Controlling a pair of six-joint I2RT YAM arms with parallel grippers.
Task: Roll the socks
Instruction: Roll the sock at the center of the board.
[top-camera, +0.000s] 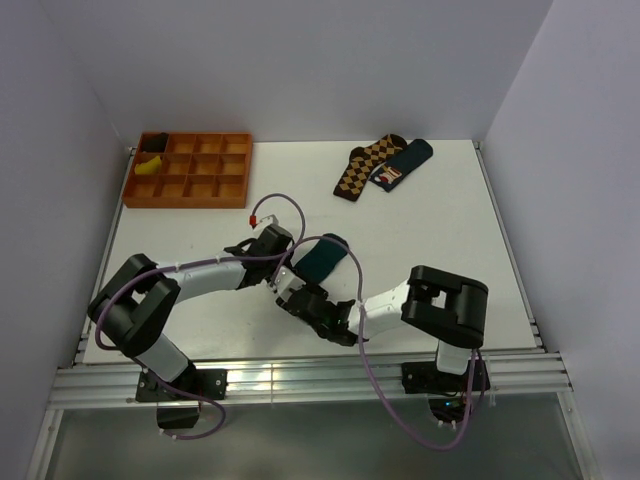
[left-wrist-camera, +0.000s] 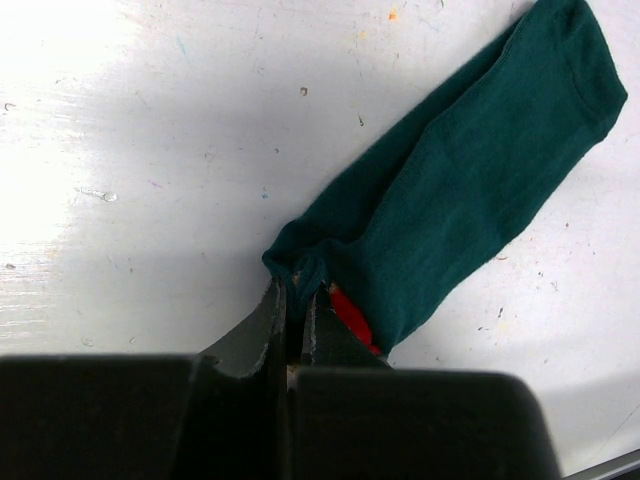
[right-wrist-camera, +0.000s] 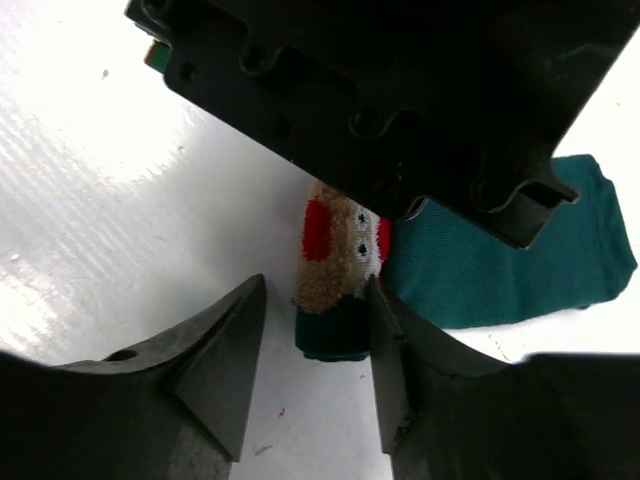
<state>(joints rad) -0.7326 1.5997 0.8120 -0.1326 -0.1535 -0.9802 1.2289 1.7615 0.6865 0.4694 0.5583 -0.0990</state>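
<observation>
Across the whole top view, table (top-camera: 450, 250): white work surface with the items on it well apart.
Upper left, tray (top-camera: 185, 203): orange, with many compartments, well apart from both arms. It plays no part in this step.
Upper right, argyle sock (top-camera: 362, 168) and second sock (top-camera: 408, 160): they lie touching, side by side. I judge they are parked out of the way.
Centre, sock (top-camera: 322, 258): dark teal and mostly flat, running toward the upper right in the left wrist view (left-wrist-camera: 470, 170). Its near end is bunched and lifted, which looks like the first turn of a roll.
Left gripper (left-wrist-camera: 295, 310): the fingers are pinched together on the bunched near edge, with fabric caught between them. This probably anchors the end so the roll does not spring open.
Right gripper (right-wrist-camera: 316, 300): the fingers are spread and hold nothing. They straddle the folded end from the opposite side, placed to take over or tighten the fold.
Sock against the fingers: in the right wrist view the fold sits between the two tips, closer to the frame-right finger. I cannot tell whether it touches that finger, and there is a clear gap to the frame-left one. The flat body (right-wrist-camera: 500, 270) trails off to the right, outside the fingers.
Patch (right-wrist-camera: 335, 255): red, white and brown, facing up on the fold just below the left gripper's body.
</observation>
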